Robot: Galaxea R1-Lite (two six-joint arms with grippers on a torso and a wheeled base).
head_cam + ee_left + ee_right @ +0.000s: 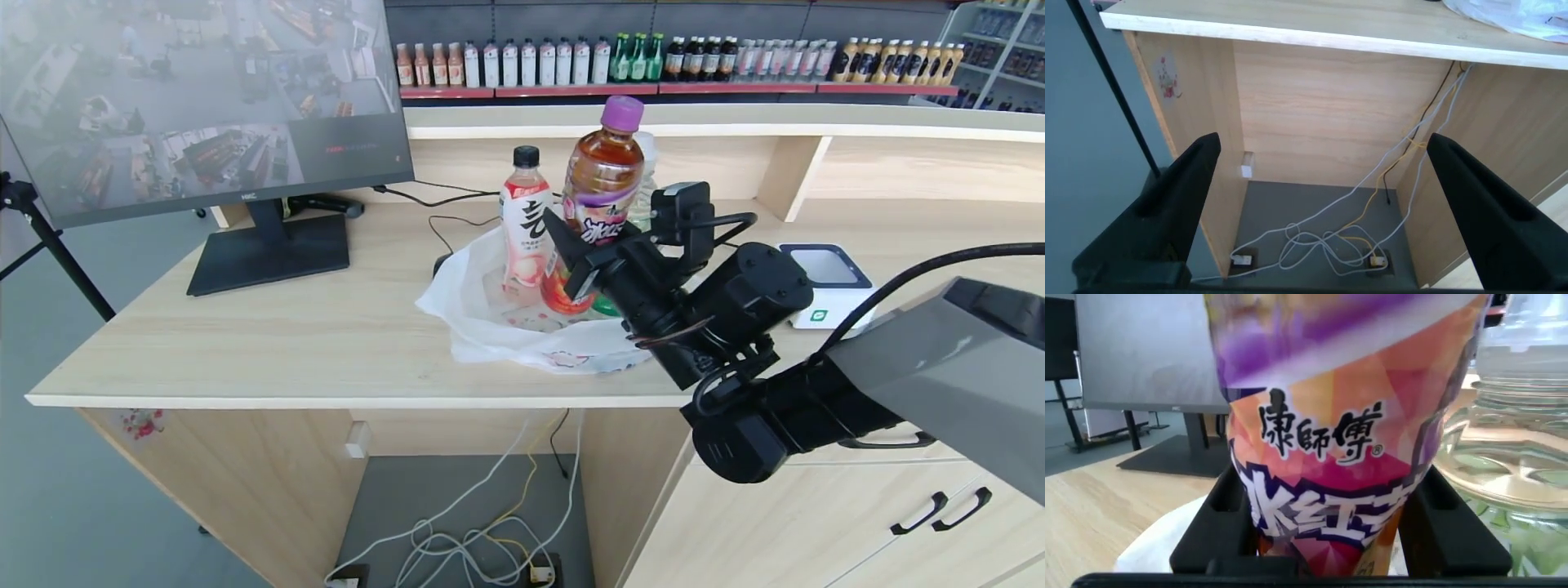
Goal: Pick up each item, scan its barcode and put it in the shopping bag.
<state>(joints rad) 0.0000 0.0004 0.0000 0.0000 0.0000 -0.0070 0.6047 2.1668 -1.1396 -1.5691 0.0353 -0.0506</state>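
1. Head view: the right gripper sat at the centre of the frame, its jaws clamped on the lower body of an amber tea bottle with a purple cap. The tea bottle stood near upright, its base inside the open mouth of a white plastic shopping bag on the pale wooden desk. A pink-labelled bottle with a black cap stood in the shopping bag just left of it, and a clear plastic bottle showed just behind. A white box scanner sat right of centre and a black monitor at upper left.
2. Left wrist view: the left gripper hung above the height of the desk top, its jaws wide apart and holding nothing. Loose white and yellow cables lay on the floor at lower centre. A corner of the shopping bag showed at upper right.
3. Right wrist view: the right gripper had its jaws pressed to both sides of the tea bottle at centre. The clear plastic bottle was just beside it at right, and the monitor was at upper left.
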